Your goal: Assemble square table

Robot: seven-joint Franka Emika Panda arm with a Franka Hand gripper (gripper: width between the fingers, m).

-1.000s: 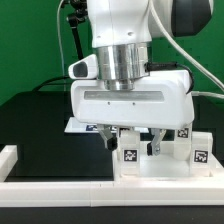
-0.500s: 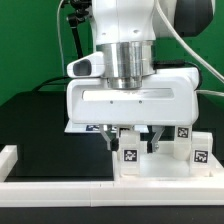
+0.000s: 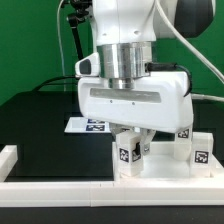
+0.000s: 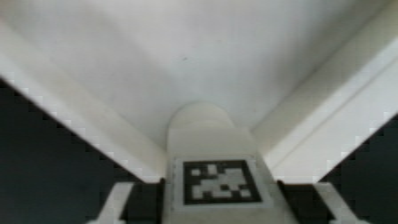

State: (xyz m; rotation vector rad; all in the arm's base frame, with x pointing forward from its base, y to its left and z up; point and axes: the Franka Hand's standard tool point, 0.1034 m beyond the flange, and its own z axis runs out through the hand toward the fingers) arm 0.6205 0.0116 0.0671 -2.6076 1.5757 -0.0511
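A Franka arm's gripper point(image 3: 133, 141) stood low over the square table's parts at the near edge of a black work table point(image 3: 40, 125). In the exterior view, the white gripper body filled the middle of the picture, and its fingers point(image 3: 146, 139) reached down around a small white table leg point(image 3: 128, 154) bearing a black-and-white tag. The jaws were narrowed to about the leg's width and appeared to have closed on it, though the view did not show plainly whether the pads pressed it firmly. The leg stood upright on the white square tabletop point(image 3: 165, 170), which lay at the table's front towards the exterior view's right, just behind the long low white border rail point(image 3: 60, 186). Two more tagged legs point(image 3: 199, 150) stood upright on the tabletop further to the exterior view's right, close together and near the gripped one. The marker board point(image 3: 85, 124) lay flat on the black surface behind the gripper, partly hidden by it. A green backdrop point(image 3: 30, 40) and cables filled the background. The wrist view showed the leg's rounded lower end point(image 4: 214, 150) and its tag between the two fingers, with the tabletop's white surface point(image 4: 160, 50) beyond.
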